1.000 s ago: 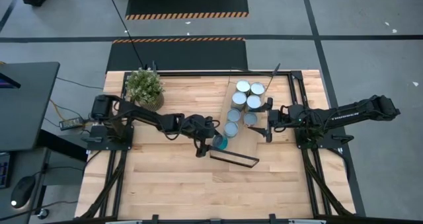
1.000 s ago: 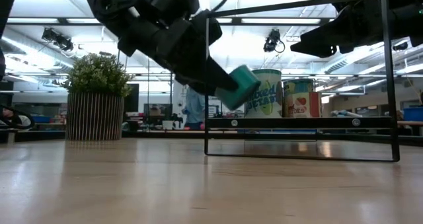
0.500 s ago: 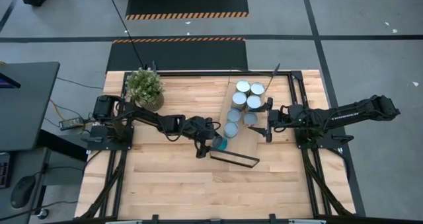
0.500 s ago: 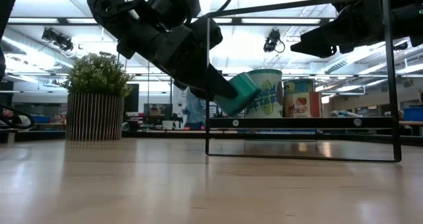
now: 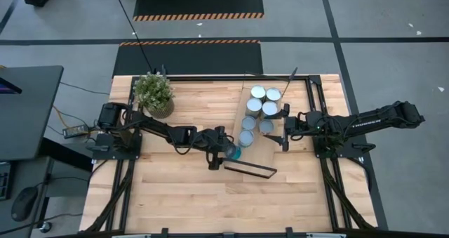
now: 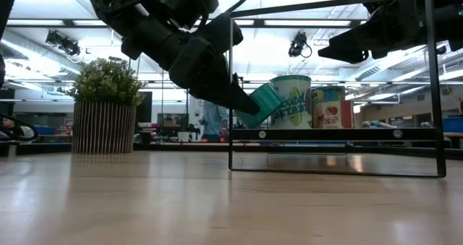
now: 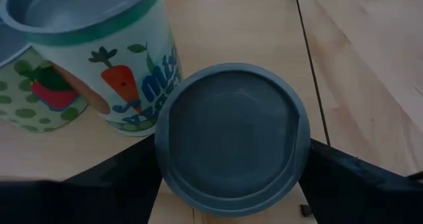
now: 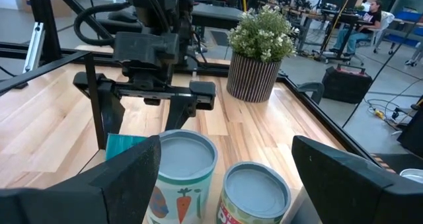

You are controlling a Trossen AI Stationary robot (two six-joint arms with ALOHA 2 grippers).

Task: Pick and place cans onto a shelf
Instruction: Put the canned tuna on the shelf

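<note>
The teal can (image 6: 262, 103) is held tilted in the left claw (image 5: 226, 151), clamped across its sides, at the near end of the shelf (image 5: 258, 156) and just beside the carrot-label can (image 7: 99, 59) already standing there. Risk one: the held can is tipped, so a release at this angle would likely land it on its rim and let it roll, since the body is a smooth cylinder. Risk two: the gap to the carrot-label can is very small; further advance could push that can into the others (image 5: 261, 104) and shift the row. Risk three: the thin black rail (image 6: 340, 86) frames the shelf end, and the claw or can may strike it. Materials: the cans have dull metal lids with raised rims and glossy printed paper-like walls; the shelf is a flat light-wood plank; the table (image 5: 175, 196) is pale butcher-block wood. The right claw (image 5: 283, 129) hangs over the far side of the shelf with its fingers spread, grasping nothing. A potted plant (image 5: 153, 92) in a ribbed pot stands well apart.
</note>
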